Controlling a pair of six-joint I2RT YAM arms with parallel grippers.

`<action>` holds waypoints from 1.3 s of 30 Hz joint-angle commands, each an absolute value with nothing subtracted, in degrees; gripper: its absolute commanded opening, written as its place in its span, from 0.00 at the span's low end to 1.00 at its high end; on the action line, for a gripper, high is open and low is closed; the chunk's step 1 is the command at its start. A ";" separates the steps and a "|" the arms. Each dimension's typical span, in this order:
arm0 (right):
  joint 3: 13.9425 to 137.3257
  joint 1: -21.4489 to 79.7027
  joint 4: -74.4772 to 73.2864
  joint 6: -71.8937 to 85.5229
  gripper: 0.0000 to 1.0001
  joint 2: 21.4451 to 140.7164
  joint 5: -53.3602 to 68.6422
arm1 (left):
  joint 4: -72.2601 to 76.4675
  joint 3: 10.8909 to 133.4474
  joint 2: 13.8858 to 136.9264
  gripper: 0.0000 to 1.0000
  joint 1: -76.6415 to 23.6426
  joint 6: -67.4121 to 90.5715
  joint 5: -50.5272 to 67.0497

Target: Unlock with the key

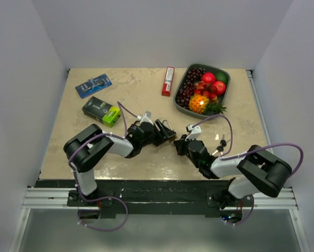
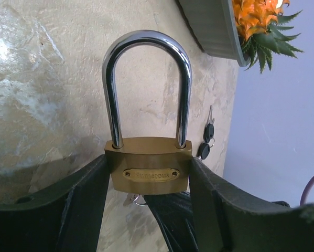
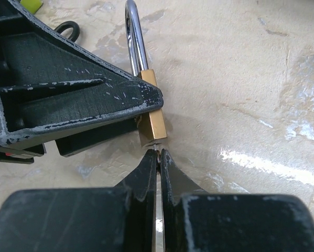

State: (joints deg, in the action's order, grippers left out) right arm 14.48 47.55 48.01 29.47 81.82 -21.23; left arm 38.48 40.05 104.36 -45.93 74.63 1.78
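Note:
A brass padlock (image 2: 149, 167) with a closed steel shackle (image 2: 146, 79) is clamped between the fingers of my left gripper (image 2: 149, 176). In the top view the padlock (image 1: 169, 130) sits at the table's middle, held by the left gripper (image 1: 164, 131). My right gripper (image 3: 158, 153) is shut on a thin key (image 3: 157, 149) whose tip meets the bottom of the padlock (image 3: 152, 115). In the top view the right gripper (image 1: 179, 144) sits just right of the lock. The key's bow is hidden between the fingers.
Two spare black-headed keys (image 2: 206, 139) lie on the table beyond the lock, also in the top view (image 1: 220, 144). A grey tray of fruit (image 1: 219, 100) stands at the back right. A red bar (image 1: 168, 81), a blue packet (image 1: 93, 85) and a black-green box (image 1: 101, 110) lie at the back.

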 commanded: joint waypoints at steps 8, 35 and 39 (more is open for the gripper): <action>16.35 45.35 58.53 26.80 0.00 80.24 -27.77 | 42.54 38.67 104.86 0.00 -49.83 76.29 14.94; 12.66 35.78 55.45 43.68 0.00 74.18 -8.44 | 51.94 33.58 100.20 0.00 -49.83 66.36 18.19; 12.04 33.58 57.21 44.47 0.00 74.00 -5.11 | 53.08 32.87 99.41 0.00 -49.83 65.57 18.81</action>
State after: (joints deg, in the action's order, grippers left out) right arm 10.85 37.67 46.11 42.50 75.75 -0.45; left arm 48.77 34.68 103.22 -46.15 69.14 5.96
